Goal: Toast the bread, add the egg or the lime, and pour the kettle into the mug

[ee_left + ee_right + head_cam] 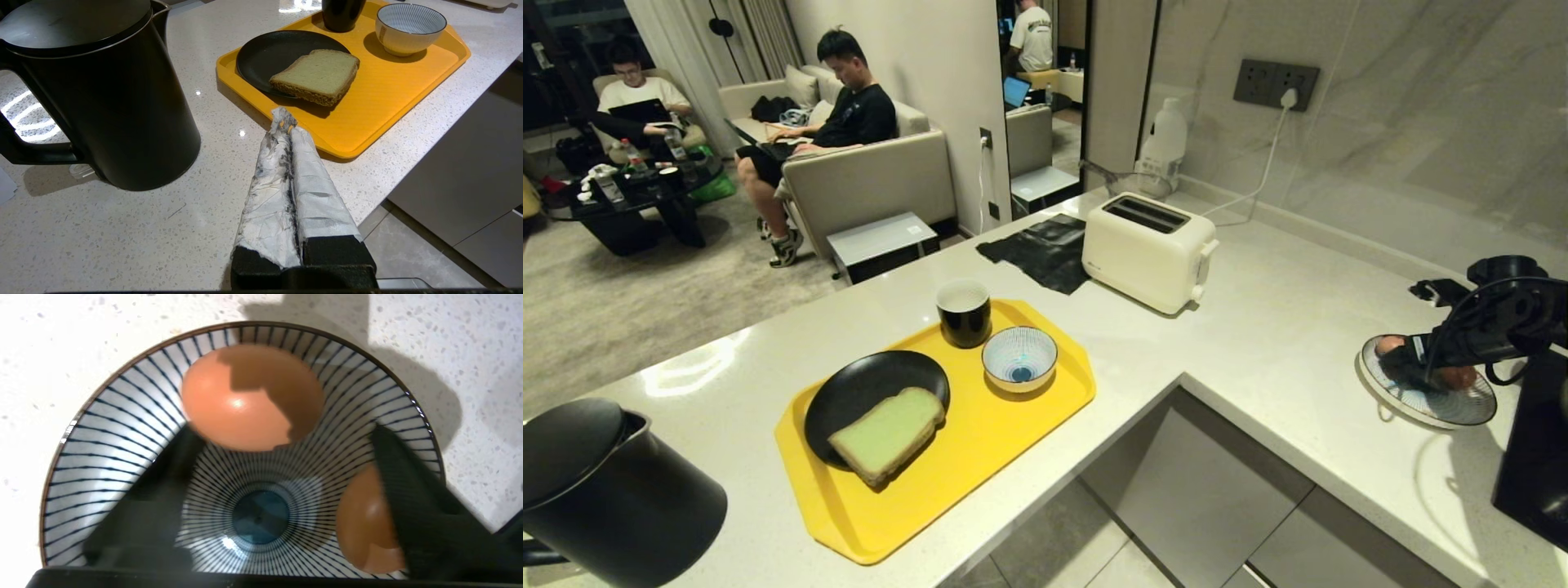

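While the pale green bread slice (pixel 888 433) lay on the black plate (pixel 866 390), right gripper (pixel 282 473) hung jaws apart over striped dish's brown eggs (pixel 249 398); left gripper (pixel 286 130) shut; pouring undone.

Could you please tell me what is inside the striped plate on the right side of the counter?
Two brown eggs lie in the striped plate; the right tool, open above it, partly hides the nearer egg.

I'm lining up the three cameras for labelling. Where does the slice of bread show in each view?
Head view: bread lies on the black plate, lower centre-left.
Left wrist view: bread on the same plate, upper centre, beyond the shut left gripper.
Right wrist view: not in it.
Shared landmark: the yellow tray, in the head and left wrist views only.
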Tool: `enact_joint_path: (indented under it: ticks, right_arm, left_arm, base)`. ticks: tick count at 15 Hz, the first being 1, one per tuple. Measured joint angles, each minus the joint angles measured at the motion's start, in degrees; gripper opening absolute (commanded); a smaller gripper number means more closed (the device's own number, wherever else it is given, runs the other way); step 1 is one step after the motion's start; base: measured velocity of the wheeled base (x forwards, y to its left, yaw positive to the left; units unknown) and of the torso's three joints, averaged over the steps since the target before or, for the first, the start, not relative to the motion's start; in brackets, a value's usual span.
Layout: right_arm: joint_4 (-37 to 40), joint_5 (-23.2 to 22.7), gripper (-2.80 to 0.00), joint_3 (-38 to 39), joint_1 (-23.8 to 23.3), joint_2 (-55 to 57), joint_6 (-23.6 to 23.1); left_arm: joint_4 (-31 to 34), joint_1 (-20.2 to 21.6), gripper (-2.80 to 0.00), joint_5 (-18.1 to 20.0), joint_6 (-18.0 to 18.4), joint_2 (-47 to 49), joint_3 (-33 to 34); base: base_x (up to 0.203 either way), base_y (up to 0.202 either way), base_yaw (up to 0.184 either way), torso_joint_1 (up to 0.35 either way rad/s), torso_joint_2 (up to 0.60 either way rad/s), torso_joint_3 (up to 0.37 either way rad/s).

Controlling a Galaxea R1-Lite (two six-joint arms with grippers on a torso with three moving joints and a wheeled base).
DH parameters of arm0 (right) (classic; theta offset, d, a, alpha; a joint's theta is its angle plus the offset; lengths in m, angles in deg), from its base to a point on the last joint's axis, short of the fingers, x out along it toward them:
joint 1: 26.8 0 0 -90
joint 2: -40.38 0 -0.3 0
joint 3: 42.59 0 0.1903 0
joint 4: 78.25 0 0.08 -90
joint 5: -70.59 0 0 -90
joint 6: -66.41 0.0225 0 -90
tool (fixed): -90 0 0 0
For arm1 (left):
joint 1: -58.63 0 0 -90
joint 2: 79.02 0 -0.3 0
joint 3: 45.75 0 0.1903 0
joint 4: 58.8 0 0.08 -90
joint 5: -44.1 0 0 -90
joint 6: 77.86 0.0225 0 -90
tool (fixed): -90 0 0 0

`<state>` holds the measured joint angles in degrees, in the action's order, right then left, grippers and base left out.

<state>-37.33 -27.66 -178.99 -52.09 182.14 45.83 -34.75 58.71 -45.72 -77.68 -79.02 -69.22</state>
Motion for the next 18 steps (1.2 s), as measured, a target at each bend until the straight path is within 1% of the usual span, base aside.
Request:
enact_joint_path:
  ticks: [2, 4, 7, 11, 15, 18]
  right_arm:
    - [0.0, -0.4, -2.80, 0.0, 0.0, 0.1, -0.7]
    - [0.0, -1.8, -2.80, 0.0, 0.1, 0.2, -2.6]
    - [0.0, -2.0, -2.80, 0.0, 0.0, 0.2, -3.8]
    - [0.2, -2.0, -2.80, 0.0, -0.3, -0.1, -3.9]
    - [2.6, -2.3, -2.80, 2.1, -2.9, -3.6, -3.6]
    - [5.9, -3.7, -2.80, 5.2, -5.4, -10.0, -0.8]
  left_arm:
    - [0.0, 0.0, -2.80, 0.0, 0.0, 0.0, 0.0]
    - [0.0, 0.0, -2.80, 0.0, 0.0, 0.0, 0.0]
    - [0.0, 0.0, -2.80, 0.0, 0.0, 0.0, 0.0]
    - [0.0, 0.0, -2.80, 0.0, 0.0, 0.0, 0.0]
    - [0.0, 0.0, -2.80, 0.0, 0.0, 0.0, 0.0]
    - [0.0, 0.0, -2.80, 0.0, 0.0, 0.0, 0.0]
  base:
    - [0.000, 0.000, 0.000, 0.000, 0.00, 0.000]
    - [0.000, 0.000, 0.000, 0.000, 0.00, 0.000]
    - [0.000, 0.000, 0.000, 0.000, 0.00, 0.000]
    - [0.000, 0.000, 0.000, 0.000, 0.00, 0.000]
    - [0.000, 0.000, 0.000, 0.000, 0.00, 0.000]
    - [0.000, 0.000, 0.000, 0.000, 0.00, 0.000]
